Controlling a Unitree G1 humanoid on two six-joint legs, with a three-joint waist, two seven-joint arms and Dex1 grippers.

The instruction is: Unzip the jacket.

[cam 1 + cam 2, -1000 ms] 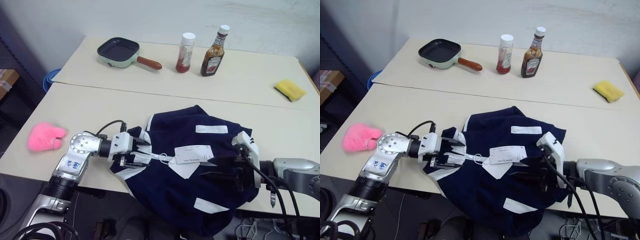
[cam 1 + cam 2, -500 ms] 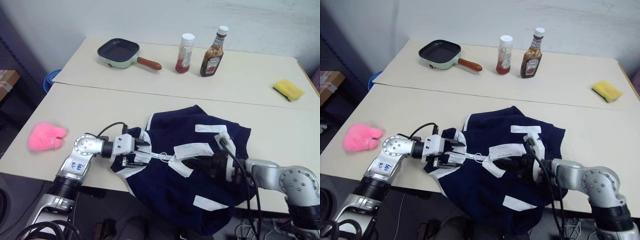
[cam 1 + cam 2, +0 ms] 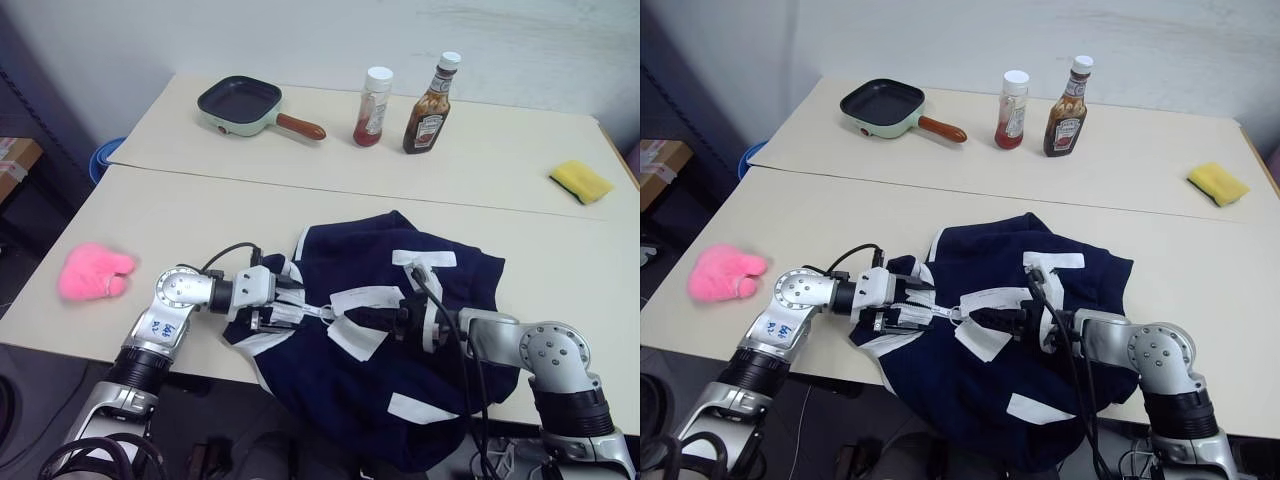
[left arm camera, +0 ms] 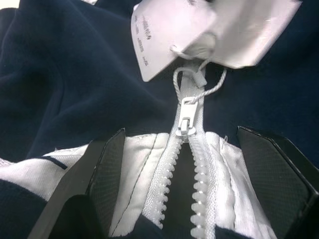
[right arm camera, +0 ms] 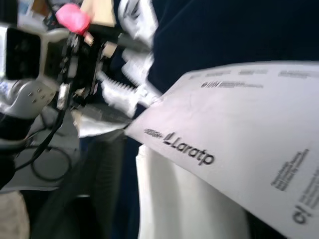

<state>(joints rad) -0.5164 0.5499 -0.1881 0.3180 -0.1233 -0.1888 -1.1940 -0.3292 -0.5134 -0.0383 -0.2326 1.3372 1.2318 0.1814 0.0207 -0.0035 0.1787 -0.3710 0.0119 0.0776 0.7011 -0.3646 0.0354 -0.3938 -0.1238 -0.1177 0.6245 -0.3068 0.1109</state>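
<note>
The dark navy jacket (image 3: pixel 400 370) lies on the near table and hangs over its front edge. Its white zipper (image 4: pixel 187 117) is parted a little at the collar, with the slider just below the paper hang tag (image 3: pixel 365 298). My left gripper (image 3: pixel 287 303) is open at the collar, one finger (image 4: pixel 107 169) on each side of the zipper's top, lying over the white trim. My right gripper (image 3: pixel 360 318) lies on the jacket's chest, pointing left at the hang tag, which covers part of it. In the right wrist view the tag (image 5: pixel 224 129) sits very close.
A pink plush toy (image 3: pixel 92 272) lies at the near table's left. On the far table stand a green pan (image 3: pixel 240 103), a red-sauce bottle (image 3: pixel 374 92) and a brown-sauce bottle (image 3: pixel 428 90), with a yellow sponge (image 3: pixel 580 180) at the right.
My right arm has swung left from the jacket's right side across its chest to the hang tag, and the tag has shifted left. My left gripper has stayed at the collar.
</note>
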